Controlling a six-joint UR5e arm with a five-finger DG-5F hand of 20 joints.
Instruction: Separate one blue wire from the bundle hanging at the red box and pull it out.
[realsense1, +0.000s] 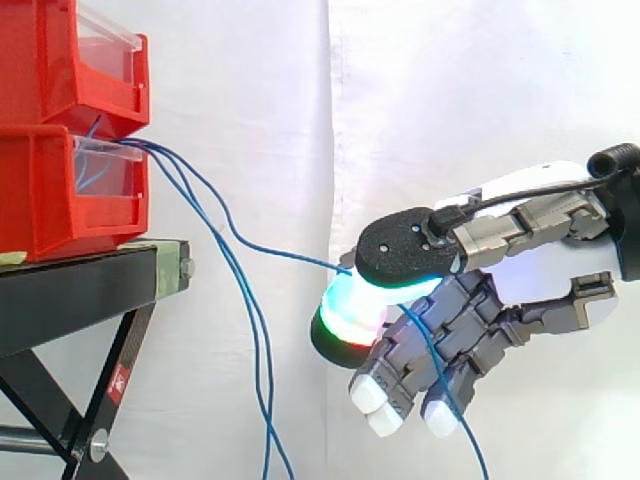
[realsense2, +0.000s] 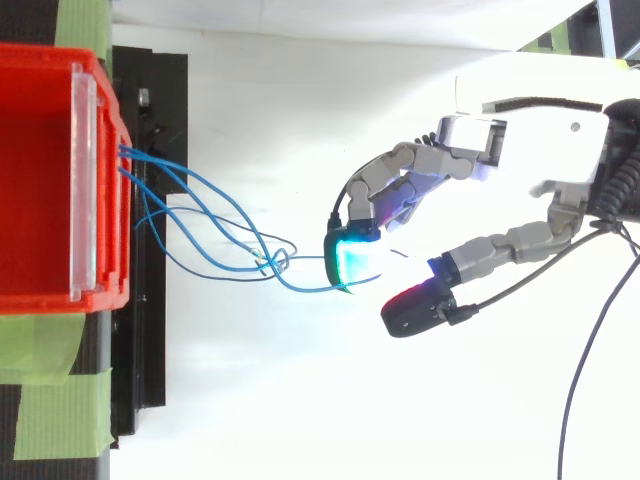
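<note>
Several blue wires (realsense1: 255, 350) hang as a bundle from the front of the lower red bin (realsense1: 50, 200), looping down past the stand. One blue wire (realsense1: 280, 253) runs apart from them, stretched rightward to my hand (realsense1: 550, 270). The hand is partly open around this wire: it runs between a black-backed pad (realsense1: 405, 245) and a pad glowing green and red (realsense1: 345, 310), and its free end drops below the fingers. From above, the same wire (realsense2: 300, 287) reaches the cyan-glowing pad (realsense2: 355, 262), right of the red bin (realsense2: 40, 180), while the rest of the wires (realsense2: 200, 215) cross and loop between bin and hand.
A second red bin (realsense1: 60, 60) is stacked on the lower one. Both rest on a black stand (realsense1: 80, 290) with angled legs. Green tape (realsense2: 50, 420) marks the stand's surface near the bin. A white curtain hangs behind.
</note>
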